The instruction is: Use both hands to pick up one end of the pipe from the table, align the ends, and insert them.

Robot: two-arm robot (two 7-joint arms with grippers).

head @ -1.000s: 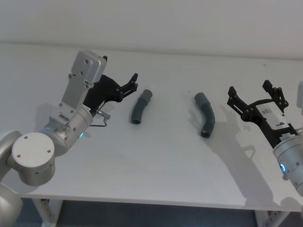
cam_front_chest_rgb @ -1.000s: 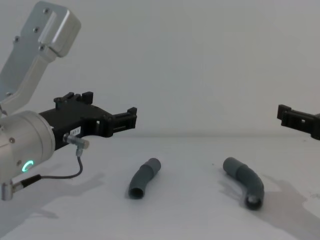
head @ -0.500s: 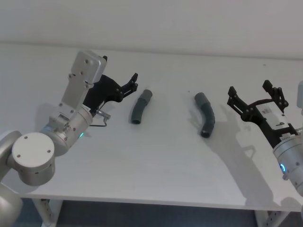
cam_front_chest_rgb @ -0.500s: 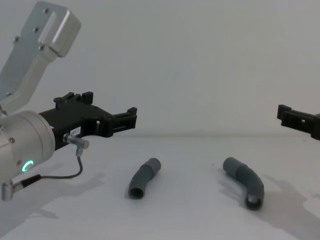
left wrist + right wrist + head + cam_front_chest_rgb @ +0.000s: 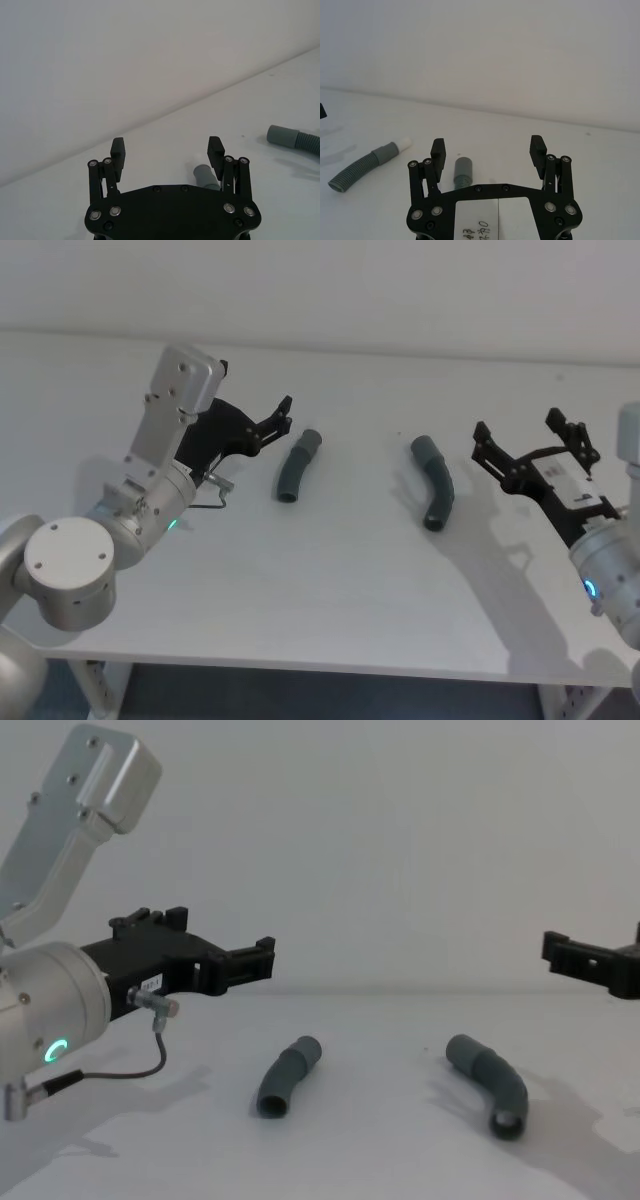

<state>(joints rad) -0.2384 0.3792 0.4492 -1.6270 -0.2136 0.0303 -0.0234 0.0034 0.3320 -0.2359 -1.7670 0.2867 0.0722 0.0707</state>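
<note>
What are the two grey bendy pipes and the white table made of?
The left pipe piece and right pipe piece look like matte grey plastic or rubber, ribbed along the bend. The table looks like smooth matte white laminate, perhaps.

Across the upper part of the head view you see a plain, pale wall (image 5: 400, 290) with no markings. It stands directly behind the far edge of the white table (image 5: 330, 610), which spans the frame. At the lower left and lower right corners, perforated metal legs (image 5: 98, 688) carry the table. Between them, along the bottom edge, you see dark floor (image 5: 320, 698). Lighting is even and shadows on the table are soft.
</note>
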